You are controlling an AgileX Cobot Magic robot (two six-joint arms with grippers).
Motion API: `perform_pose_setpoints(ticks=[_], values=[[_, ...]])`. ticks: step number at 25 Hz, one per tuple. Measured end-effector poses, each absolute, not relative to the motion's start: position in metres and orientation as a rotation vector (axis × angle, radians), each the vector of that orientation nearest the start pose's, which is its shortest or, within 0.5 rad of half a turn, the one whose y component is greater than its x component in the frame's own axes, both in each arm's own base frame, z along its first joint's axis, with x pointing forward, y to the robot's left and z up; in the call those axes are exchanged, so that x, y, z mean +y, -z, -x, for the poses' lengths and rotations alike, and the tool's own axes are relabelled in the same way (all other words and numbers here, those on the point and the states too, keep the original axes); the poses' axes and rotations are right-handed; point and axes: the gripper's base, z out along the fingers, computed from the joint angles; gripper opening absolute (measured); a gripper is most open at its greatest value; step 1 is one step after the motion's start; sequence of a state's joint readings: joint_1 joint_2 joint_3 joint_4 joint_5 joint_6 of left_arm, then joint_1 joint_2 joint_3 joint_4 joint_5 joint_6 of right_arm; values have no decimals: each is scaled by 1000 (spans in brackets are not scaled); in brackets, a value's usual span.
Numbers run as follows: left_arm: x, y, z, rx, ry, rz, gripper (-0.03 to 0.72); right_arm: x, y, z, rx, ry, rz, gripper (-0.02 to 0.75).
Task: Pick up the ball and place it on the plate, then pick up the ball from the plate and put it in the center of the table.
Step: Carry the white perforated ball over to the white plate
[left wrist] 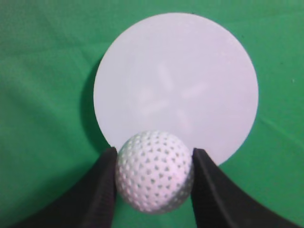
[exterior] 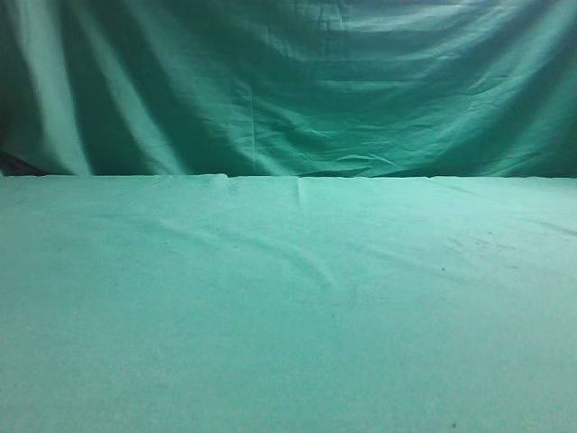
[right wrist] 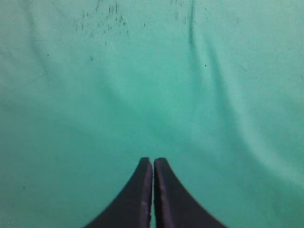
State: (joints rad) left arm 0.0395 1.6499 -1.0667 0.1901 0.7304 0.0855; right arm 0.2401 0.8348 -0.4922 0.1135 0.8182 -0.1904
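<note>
In the left wrist view my left gripper (left wrist: 153,159) is shut on the ball (left wrist: 154,172), a small white dimpled sphere held between the two black fingers. Beyond it lies the plate (left wrist: 190,61), a flat white round disc on the green cloth of the table (left wrist: 38,95). The ball overlaps the plate's near rim in the picture; its height above the plate cannot be told. In the right wrist view my right gripper (right wrist: 153,164) is shut and empty above bare green cloth. The exterior view shows only the table (exterior: 288,316); no ball, plate or gripper shows there.
A draped green curtain (exterior: 288,81) hangs behind the table's far edge. The cloth under the right gripper has wrinkles and small dark specks (right wrist: 102,21).
</note>
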Motion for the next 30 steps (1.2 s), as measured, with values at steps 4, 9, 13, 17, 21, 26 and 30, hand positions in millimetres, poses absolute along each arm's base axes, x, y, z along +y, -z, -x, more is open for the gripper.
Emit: perform_pose_setpoints(ticks=[4, 9, 13, 17, 21, 26, 30], values=[[26, -213, -327, 2768, -261, -215, 303, 40, -238, -134, 2616, -151, 493, 0], [27, -215, -332, 2707, -282, -214, 303, 45, -240, -150, 2642, -153, 492, 0], [26, -215, -334, 2686, -275, -194, 303, 46, -239, -155, 2659, -160, 489, 0], [27, -206, -337, 2711, -275, -195, 303, 46, -239, -156, 2661, -160, 489, 0], [27, -196, -339, 2734, -274, -184, 303, 46, -239, -156, 2661, -160, 489, 0], [30, -196, -341, 2723, -315, -131, 303, 46, -239, -156, 2661, -160, 489, 0], [31, -196, -341, 2718, -323, -120, 303, 46, -239, -156, 2660, -160, 489, 0]])
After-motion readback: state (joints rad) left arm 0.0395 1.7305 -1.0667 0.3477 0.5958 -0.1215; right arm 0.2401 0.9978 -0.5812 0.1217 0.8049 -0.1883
